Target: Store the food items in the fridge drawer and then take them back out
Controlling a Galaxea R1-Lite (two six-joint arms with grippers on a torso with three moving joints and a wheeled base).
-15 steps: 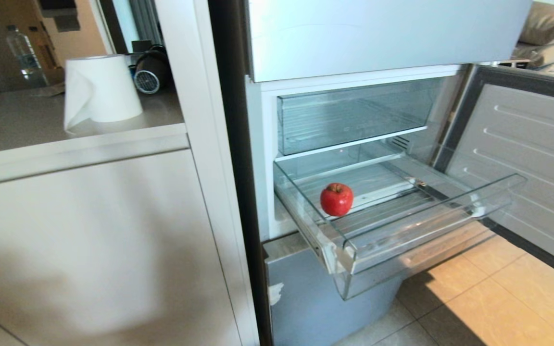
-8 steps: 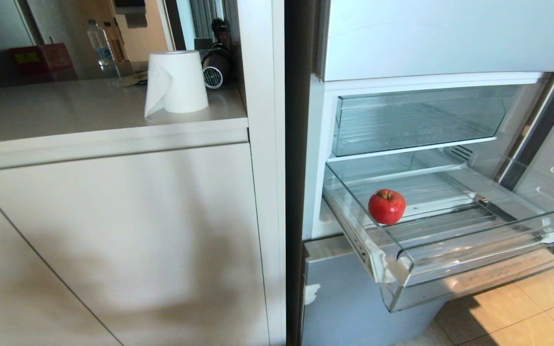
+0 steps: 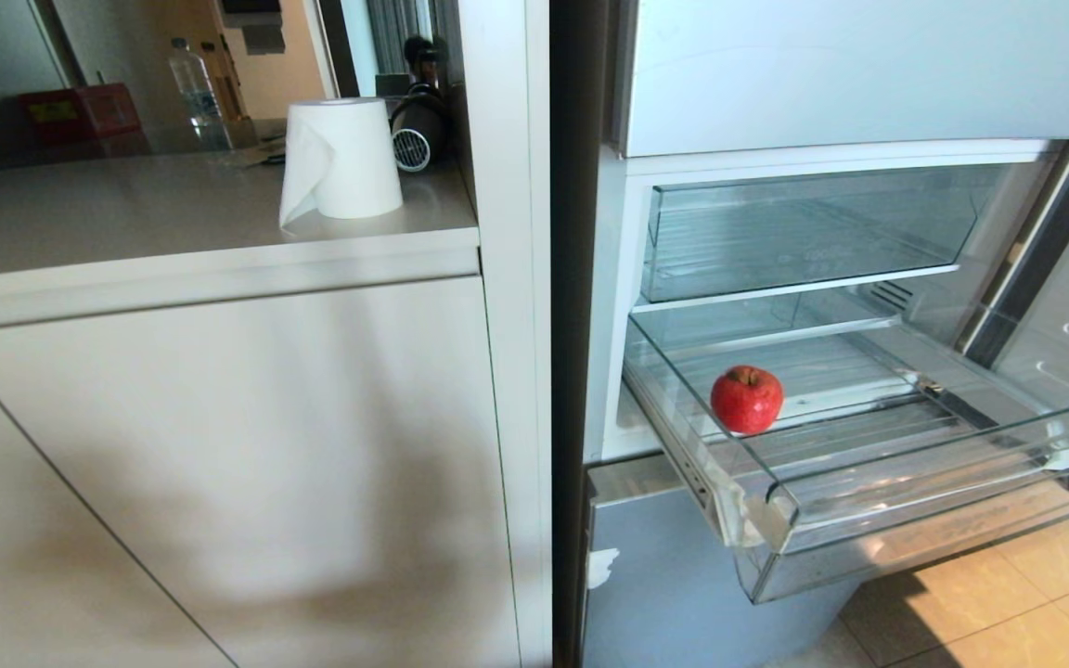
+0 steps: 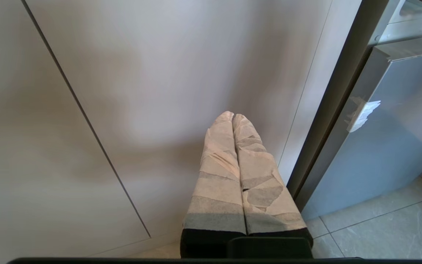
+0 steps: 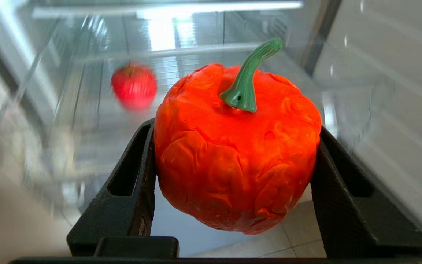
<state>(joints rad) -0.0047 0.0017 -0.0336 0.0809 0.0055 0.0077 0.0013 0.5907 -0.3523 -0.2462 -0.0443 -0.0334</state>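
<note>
Your right gripper (image 5: 233, 176) is clamped on a red-orange pepper (image 5: 233, 154) with a green stem, both black fingers (image 5: 130, 183) pressed against its sides, and it hangs above the floor tiles facing the open fridge. In the head view the fridge drawer (image 3: 915, 501) stands pulled out at about 3 o'clock, and the red apple (image 3: 746, 399) sits on its ribbed floor near the left wall. Your left gripper (image 4: 233, 117) has its tape-wrapped fingers (image 4: 218, 172) pressed together on nothing, pointed at the cabinet front (image 4: 141, 91) beside the fridge. A paper towel roll (image 3: 340, 160) stands on the desk (image 3: 126, 223) at 10 o'clock.
</note>
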